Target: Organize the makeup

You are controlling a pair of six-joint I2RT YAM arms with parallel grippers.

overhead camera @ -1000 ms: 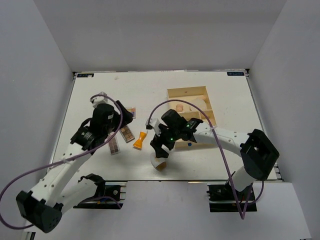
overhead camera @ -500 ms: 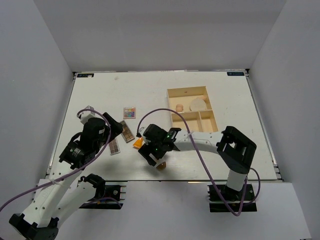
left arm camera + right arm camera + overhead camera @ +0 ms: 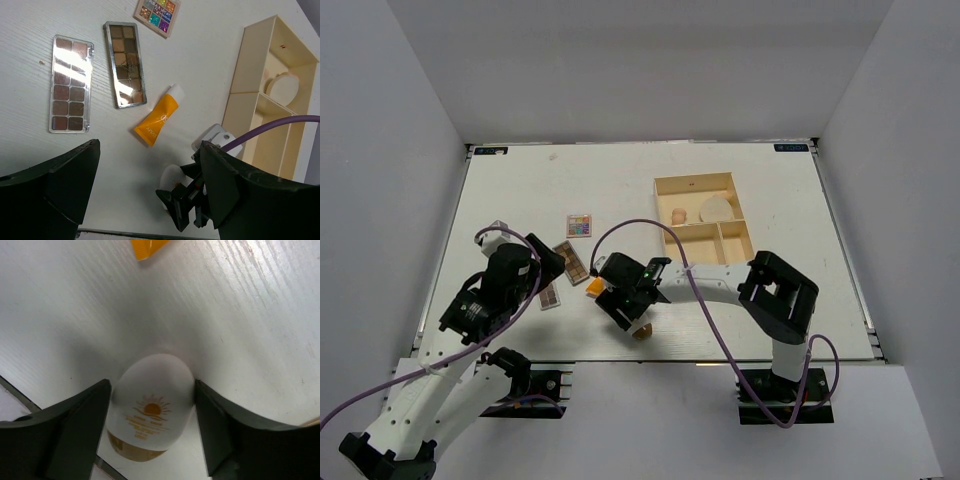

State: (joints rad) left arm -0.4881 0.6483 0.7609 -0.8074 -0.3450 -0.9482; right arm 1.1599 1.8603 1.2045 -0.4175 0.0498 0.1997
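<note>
At the near edge of the white counter (image 3: 770,300), the right pincer (image 3: 152,386) now sits low over the white egg-shaped bottle with a sun print and tan cap (image 3: 150,400). A second ago it hung higher and further in, beside the box, with the egg lying free in front of it. Since then the arm has swung forward and down. Its jaws stand wide, one dark finger on each side of the egg and right up against its flanks in the wrist view. Whether they already press on it I cannot tell. The egg rests on the counter, cap toward the front edge.

Left pincer (image 3: 150,149): fully spread, nothing between the fingers. It has drawn back toward the near left, off the colourful palette it was covering.

Also on the counter:
- a long brown eyeshadow palette in a metal frame (image 3: 71,84), with a second long brown palette (image 3: 125,64) just beside it
- the small square colourful palette (image 3: 157,10), beyond them
- the orange squeeze tube with a white cap (image 3: 159,119), between the palettes and the egg

The cream three-compartment box (image 3: 658,215) holds the round cream disc (image 3: 717,208) and a peach sponge (image 3: 679,214) in its far compartment.

Judgement: the egg is the item in hand and its pick is about to begin. The tube and three palettes are still out, so the task is under halfway
</note>
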